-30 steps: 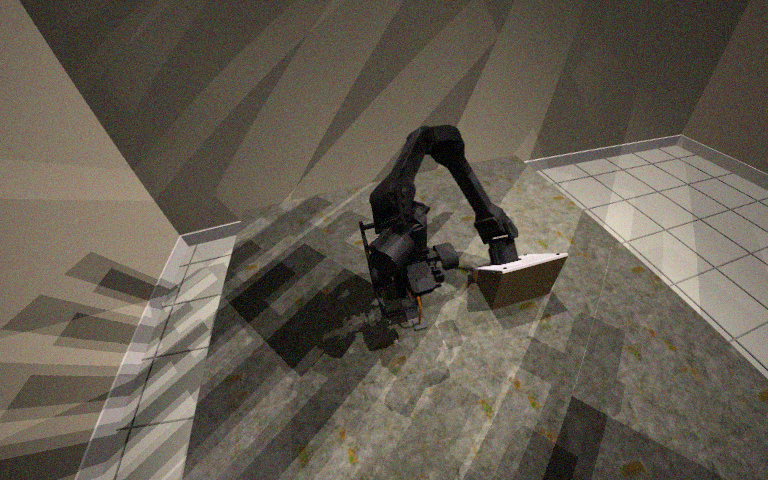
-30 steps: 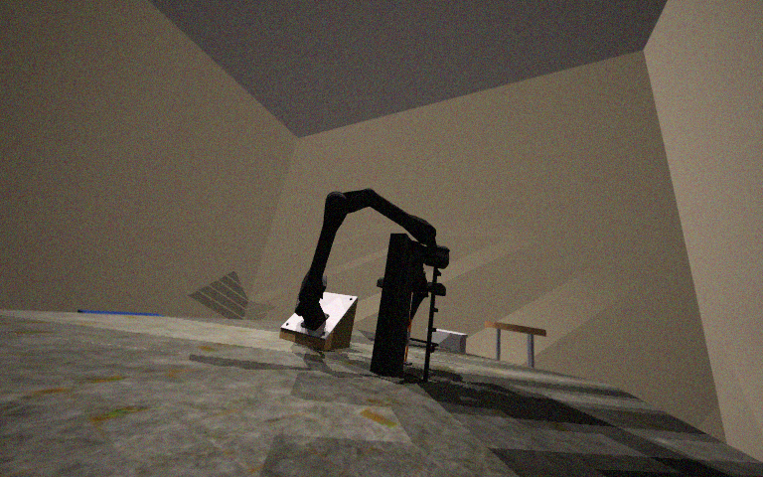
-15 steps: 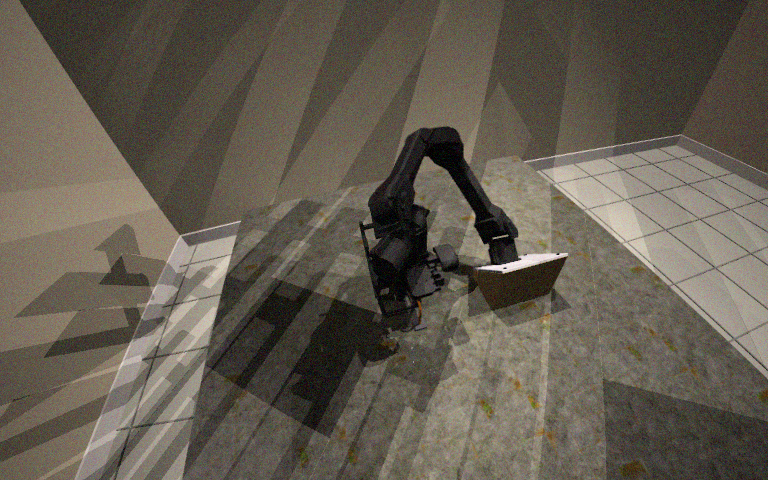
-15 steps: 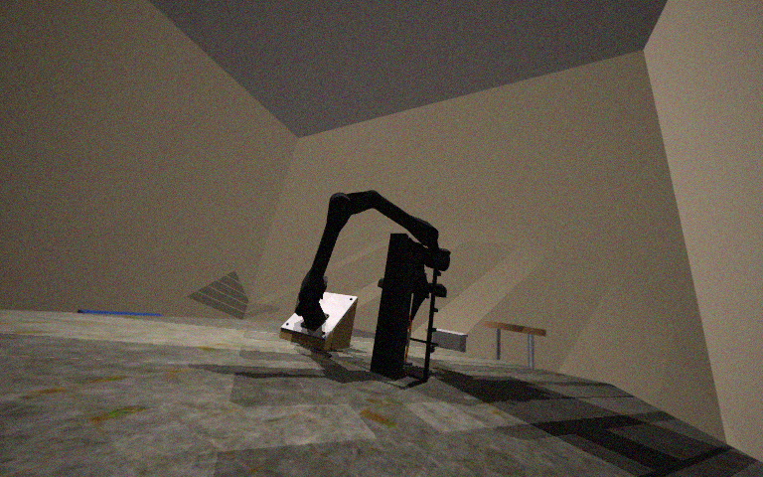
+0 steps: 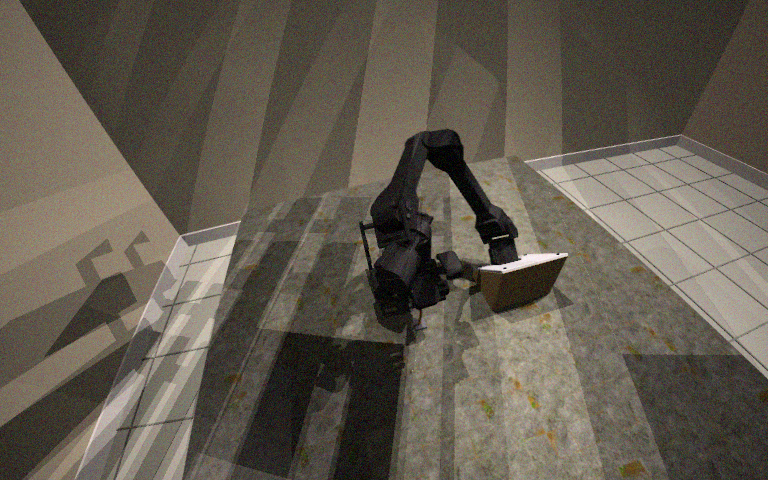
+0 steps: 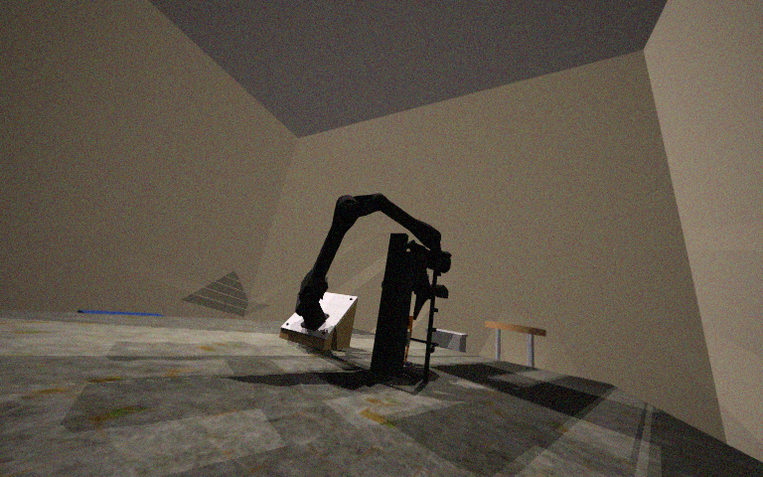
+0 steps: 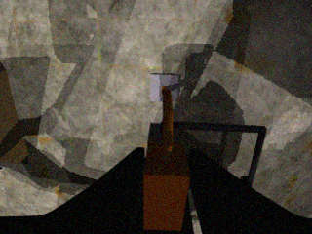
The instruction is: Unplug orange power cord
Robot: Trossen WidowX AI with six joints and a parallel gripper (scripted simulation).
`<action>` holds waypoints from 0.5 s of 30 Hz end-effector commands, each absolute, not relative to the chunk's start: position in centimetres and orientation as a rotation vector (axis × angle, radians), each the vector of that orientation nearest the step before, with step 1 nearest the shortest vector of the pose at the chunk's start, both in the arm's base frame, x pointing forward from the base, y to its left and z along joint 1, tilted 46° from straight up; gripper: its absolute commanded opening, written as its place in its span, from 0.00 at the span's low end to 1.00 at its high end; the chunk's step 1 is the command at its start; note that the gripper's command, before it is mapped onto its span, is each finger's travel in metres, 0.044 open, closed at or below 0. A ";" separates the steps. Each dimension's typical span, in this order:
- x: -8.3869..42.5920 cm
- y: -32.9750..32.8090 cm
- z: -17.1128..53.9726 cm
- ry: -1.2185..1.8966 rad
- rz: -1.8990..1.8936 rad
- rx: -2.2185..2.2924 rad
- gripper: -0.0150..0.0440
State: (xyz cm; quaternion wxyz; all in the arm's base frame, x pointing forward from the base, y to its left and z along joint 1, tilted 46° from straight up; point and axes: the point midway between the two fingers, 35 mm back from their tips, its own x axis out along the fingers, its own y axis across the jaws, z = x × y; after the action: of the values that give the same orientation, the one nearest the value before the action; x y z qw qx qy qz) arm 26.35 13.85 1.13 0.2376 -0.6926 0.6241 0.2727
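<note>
In the wrist view my gripper is shut on the orange plug, a boxy block between the two dark fingers. The orange cord runs from the plug away from the camera towards a small pale box on the floor. A tall black upright block, which looks like the power strip, stands in front of the gripper in the exterior view. A bit of orange cord shows beside it. In the top view the arm's wrist hides the plug and the strip. I cannot tell whether the plug sits in its socket.
The arm stands on a wedge-shaped wooden mount. A thin black frame stands right beside the gripper. A grey box and a low wooden bench lie beyond. Walls enclose the floor.
</note>
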 end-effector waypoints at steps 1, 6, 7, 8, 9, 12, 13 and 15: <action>25.9 16.1 -0.3 1.667 0.783 -1.870 0.25; 25.6 16.7 -0.8 1.667 0.784 -1.870 0.25; 25.6 16.9 -0.9 1.667 0.784 -1.870 0.25; 25.5 17.0 -1.0 1.667 0.784 -1.870 0.25; 25.5 17.1 -1.1 1.667 0.784 -1.870 0.25; 26.2 15.2 -0.1 1.698 0.756 -1.857 0.39; 26.2 15.2 -0.1 1.698 0.756 -1.857 0.43; 26.2 15.2 -0.1 1.698 0.756 -1.857 0.52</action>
State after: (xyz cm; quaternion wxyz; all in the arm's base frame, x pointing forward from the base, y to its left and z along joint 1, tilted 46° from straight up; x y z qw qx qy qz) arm 26.03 15.45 -0.30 0.2538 -0.6838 0.6239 0.2806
